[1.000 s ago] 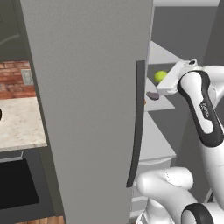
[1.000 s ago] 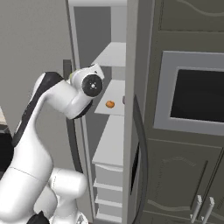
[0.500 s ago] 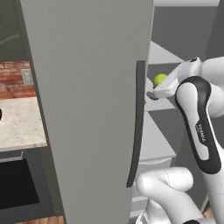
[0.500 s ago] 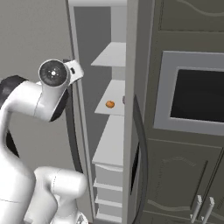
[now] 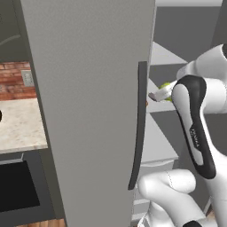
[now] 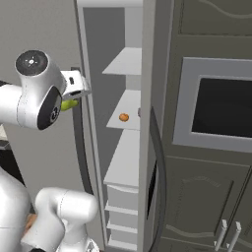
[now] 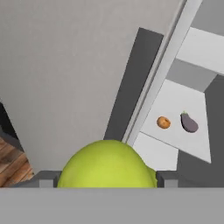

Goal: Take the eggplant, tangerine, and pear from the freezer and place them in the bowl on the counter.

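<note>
A home kitchen: a tall grey freezer [image 5: 88, 111] stands open beside a speckled counter [image 5: 20, 126] with a dark round object, brick backsplash [image 5: 17, 80] and built-in oven [image 6: 219, 108].

You will find no legible text, label or number. The robot arm [image 5: 195, 133] carries a small dark marking on its white link, too blurred to read.

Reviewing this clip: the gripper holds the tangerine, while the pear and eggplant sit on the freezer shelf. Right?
Not quite. The gripper holds the pear; the tangerine lies beside the eggplant on the freezer shelf. The hand view shows it.
</note>
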